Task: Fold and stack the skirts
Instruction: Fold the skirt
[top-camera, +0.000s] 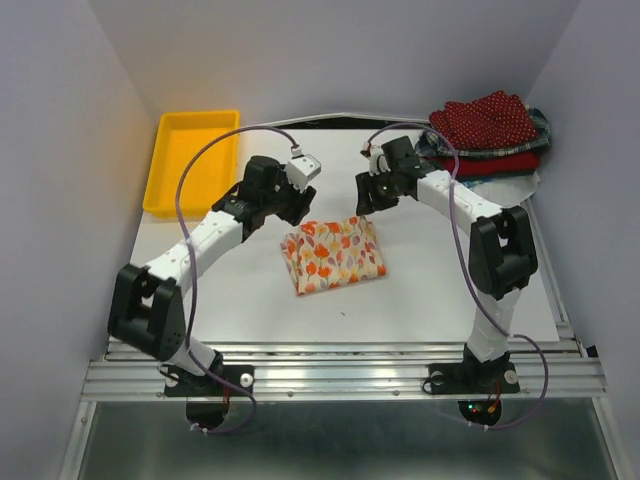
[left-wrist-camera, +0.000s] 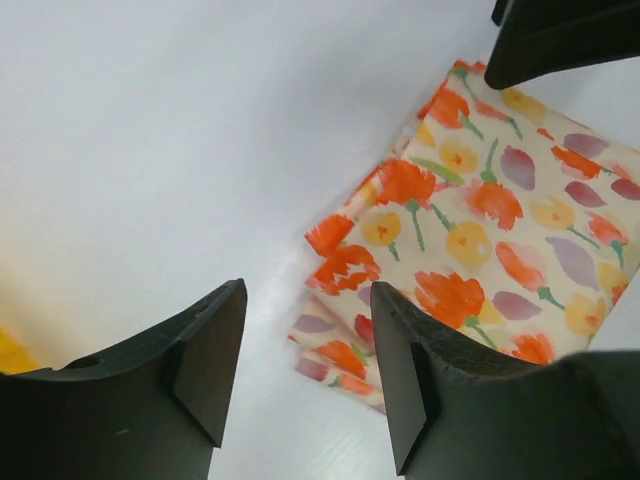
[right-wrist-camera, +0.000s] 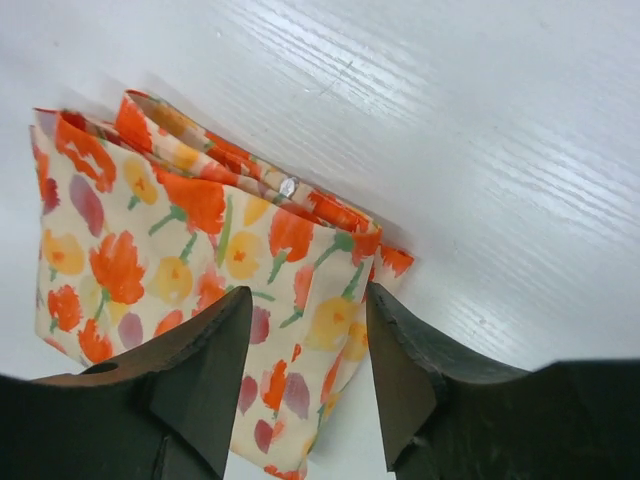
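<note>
Top view: fingertips of left claw (left-wrist-camera: 308, 300) and right claw (right-wrist-camera: 308, 298) visible beyond own wrist housings. Far-right pile: plaid skirt (top-camera: 541, 122) mostly covered by dotted red skirt (top-camera: 488, 120); plain red skirt (top-camera: 500, 164) shows edge only; cable (top-camera: 452, 160) crosses pile's left side.

Left wrist view: cream skirt (left-wrist-camera: 480, 220) cut by right edge, near corner behind claw; yellow sliver (left-wrist-camera: 8, 352) at left edge blurred, possibly bin.

Right wrist view: cream skirt's lower part behind claw; tiny pale fastener (right-wrist-camera: 288, 186) on fold too small to identify.

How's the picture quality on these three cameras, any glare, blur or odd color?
Top view: soft even light, sharp; the yellow bin tints the left wall. Left wrist view: table washed out nearly white, floral skirt crisp, left gripper a dark silhouette. Right wrist view: streaky glare on the table, right gripper dark.
</note>
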